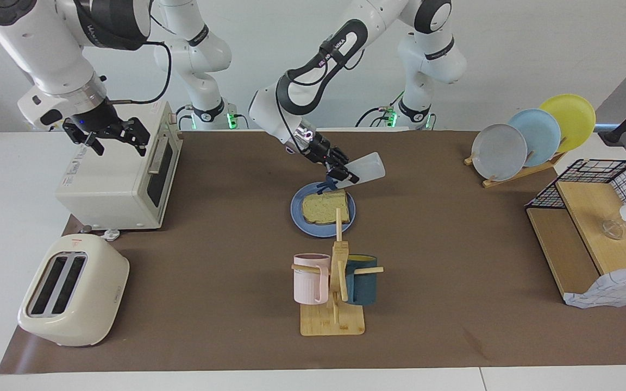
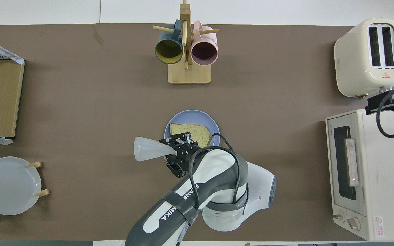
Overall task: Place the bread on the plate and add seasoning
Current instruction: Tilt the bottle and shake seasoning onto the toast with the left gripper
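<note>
On the blue plate [image 1: 302, 221] in the middle of the table lies the bread [image 1: 327, 207], flat and inside the rim. Over the plate's edge nearest the robots, the left gripper [image 1: 340, 174] is clamped on the seasoning [image 1: 366, 168], which is tipped over with its dark cap pointing down toward the bread and its pale body raised toward the left arm's end. The right gripper [image 1: 111, 136] waits over the oven [image 1: 123, 174], toward the right arm's end from the plate, fingers spread apart and holding nothing.
</note>
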Motion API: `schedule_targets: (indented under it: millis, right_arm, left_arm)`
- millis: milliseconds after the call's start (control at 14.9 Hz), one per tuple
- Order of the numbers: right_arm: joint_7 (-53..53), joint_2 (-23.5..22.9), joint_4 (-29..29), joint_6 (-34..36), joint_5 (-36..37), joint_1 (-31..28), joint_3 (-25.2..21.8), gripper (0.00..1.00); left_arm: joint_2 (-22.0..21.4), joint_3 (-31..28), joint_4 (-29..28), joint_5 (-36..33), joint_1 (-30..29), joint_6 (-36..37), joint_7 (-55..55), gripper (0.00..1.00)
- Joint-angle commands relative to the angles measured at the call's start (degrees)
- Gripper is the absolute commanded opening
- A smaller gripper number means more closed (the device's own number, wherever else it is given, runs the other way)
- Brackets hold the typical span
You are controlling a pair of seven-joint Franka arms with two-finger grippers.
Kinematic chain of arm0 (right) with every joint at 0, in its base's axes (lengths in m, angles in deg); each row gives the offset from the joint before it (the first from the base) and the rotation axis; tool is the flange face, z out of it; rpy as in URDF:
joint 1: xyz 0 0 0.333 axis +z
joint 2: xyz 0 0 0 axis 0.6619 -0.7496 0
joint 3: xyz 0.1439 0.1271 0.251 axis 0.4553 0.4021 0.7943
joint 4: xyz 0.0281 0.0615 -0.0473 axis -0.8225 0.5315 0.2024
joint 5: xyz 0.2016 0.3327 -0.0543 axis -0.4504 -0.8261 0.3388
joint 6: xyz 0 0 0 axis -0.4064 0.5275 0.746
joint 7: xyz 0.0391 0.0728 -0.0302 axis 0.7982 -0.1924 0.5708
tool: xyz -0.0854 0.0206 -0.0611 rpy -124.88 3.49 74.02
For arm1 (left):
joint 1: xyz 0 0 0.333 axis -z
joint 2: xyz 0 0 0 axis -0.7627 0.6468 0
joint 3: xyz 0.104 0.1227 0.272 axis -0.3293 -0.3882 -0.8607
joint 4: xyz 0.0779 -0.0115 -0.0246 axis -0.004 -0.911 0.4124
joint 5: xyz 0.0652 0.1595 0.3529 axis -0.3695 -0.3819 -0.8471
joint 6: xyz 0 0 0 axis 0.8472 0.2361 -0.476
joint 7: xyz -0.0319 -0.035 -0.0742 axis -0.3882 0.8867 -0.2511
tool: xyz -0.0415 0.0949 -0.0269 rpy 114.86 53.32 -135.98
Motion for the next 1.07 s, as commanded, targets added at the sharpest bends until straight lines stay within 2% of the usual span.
schedule_targets:
  millis: [0, 670, 1005]
  right_arm:
    - [1.4, 0.9, 0.5, 0.9, 0.0, -0.5, 0.1, 1.0]
    - [1.4, 0.9, 0.5, 0.9, 0.0, -0.5, 0.2, 1.0]
    - [1.4, 0.9, 0.5, 0.9, 0.0, -0.5, 0.2, 1.0]
  left_arm:
    - [-0.8, -0.7, -0.1, 0.9, -0.3, 0.8, -0.2, 0.06]
    - [-0.1, -0.8, -0.4, -2.6, -11.1, -3.3, -0.6, 0.06]
    - [0.2, -0.6, -0.4, -1.8, -12.9, -5.7, -8.8, 0.06]
